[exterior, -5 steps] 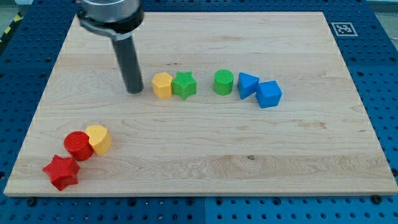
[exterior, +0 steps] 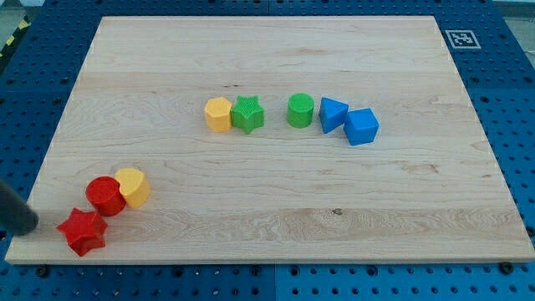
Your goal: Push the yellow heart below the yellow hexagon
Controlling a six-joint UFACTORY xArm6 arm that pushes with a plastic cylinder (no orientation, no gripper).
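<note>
Pincer: none on this rig, so no jaw state to tell, only a dark rod. Rod enters from the view's left edge, low down; my tip sits at the tabletop's bottom-left corner, just left of the red star, small gap between them, not touching as far as I can tell.

Outward from tip:
- red star, nearest, at the view's bottom left.
- red cylinder, just up-right of the star, touching or nearly so.
- yellow heart, pressed against the cylinder's right side. Shape easy to make out from this angle. It lies up and to the right of my tip, with star and cylinder between tip and heart.

The three form a diagonal cluster running up-right from the corner.

Mid-board row, well apart from the cluster, toward the view's top:
- yellow hexagon, left end of row.
- green star, touching the hexagon's right side.
- green cylinder, small gap right of the green star.
- blue triangle, just right of the green cylinder.
- blue cube, touching the triangle, slightly lower.

Heart vs hexagon: heart is lower in the view and off to the left, not directly under the hexagon.

Fiducial tag at the tabletop's top-right corner.
</note>
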